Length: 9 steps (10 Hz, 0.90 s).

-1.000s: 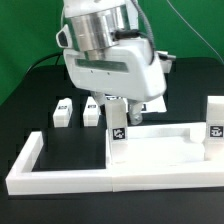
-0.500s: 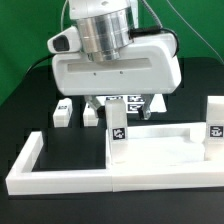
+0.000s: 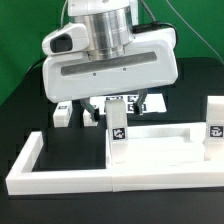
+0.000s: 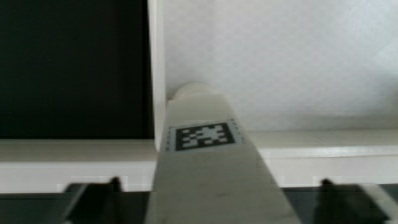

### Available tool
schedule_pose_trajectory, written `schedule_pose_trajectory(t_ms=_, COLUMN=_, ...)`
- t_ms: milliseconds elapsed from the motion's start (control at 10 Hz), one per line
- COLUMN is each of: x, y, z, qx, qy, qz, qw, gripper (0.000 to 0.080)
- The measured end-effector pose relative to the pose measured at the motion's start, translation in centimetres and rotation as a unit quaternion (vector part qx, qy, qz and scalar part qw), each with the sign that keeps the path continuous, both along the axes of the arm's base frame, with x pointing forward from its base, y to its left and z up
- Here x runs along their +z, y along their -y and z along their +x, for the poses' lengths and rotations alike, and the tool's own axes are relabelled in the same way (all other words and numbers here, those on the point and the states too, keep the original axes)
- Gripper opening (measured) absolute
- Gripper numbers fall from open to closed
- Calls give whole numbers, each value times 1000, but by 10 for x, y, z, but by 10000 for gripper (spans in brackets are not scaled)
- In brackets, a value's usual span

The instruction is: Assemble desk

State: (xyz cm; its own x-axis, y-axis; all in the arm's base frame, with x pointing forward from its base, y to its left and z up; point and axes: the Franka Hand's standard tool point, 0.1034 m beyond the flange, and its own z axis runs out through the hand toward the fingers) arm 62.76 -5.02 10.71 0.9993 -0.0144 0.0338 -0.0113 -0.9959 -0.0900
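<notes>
The white desk top [image 3: 165,131] lies inside the white frame, rim up. One white tagged leg [image 3: 118,126] stands upright at its left corner. A second leg [image 3: 215,121] stands at the exterior view's right corner. My gripper [image 3: 117,101] hangs straight over the left leg with a finger on each side of its top. In the wrist view the leg [image 4: 206,150] fills the middle. The dark fingers [image 4: 98,197] flank it with a gap on both sides, so the gripper [image 4: 217,196] is open and touches nothing. Two loose legs [image 3: 62,114] [image 3: 93,117] lie behind.
Long white frame bars [image 3: 60,178] border the front and the exterior view's left of the black table [image 3: 25,105]. A corner of the marker board [image 3: 152,102] shows behind the hand. The broad hand body hides most of the area behind the leg.
The hand has turned broadside to the camera and settled over the left leg. Its fingers have moved farther apart around the leg's top. The legs and desk top have not moved.
</notes>
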Motion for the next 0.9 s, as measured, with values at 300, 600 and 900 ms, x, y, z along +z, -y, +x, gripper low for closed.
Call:
schedule_pose_trajectory(t_ms=300, x=0, y=0, z=0, qx=-122, qy=-11, qz=4, qw=993, gripper=287)
schedule_pose_trajectory(t_ms=600, x=0, y=-3, z=1, qx=-350, qy=-30, qz=13, qw=936, gripper=288)
schedule_pose_trajectory(t_ms=900, x=0, y=2, z=4, qx=-606, qy=-66, qz=69, qw=790, gripper=288)
